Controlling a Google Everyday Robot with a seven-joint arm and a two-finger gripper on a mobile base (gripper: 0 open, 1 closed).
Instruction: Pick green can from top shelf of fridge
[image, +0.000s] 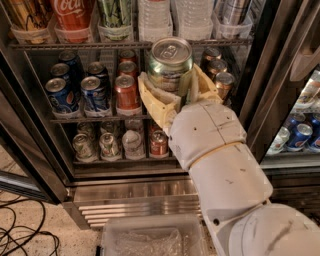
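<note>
My gripper (172, 90) is shut on the green can (169, 65), its cream fingers (152, 100) on both sides of the can's body. The can is upright, silver lid and pull tab facing up, held out in front of the open fridge (130, 185) at the height of the middle shelf. The top shelf (80, 45) is the dark wire rack above it, with clear plastic holders carrying a red Coca-Cola can (74, 17), a tall green-patterned can (115, 17) and water bottles (155, 17). My white arm (225, 170) fills the lower right.
Blue cans (62, 95) and red cans (127, 92) stand on the middle shelf, several silver cans (110, 145) on the lowest. A dark door frame (272, 85) stands right of the arm, more cans (300, 137) behind it. A clear plastic bin (150, 237) and black cables (22, 235) lie on the floor.
</note>
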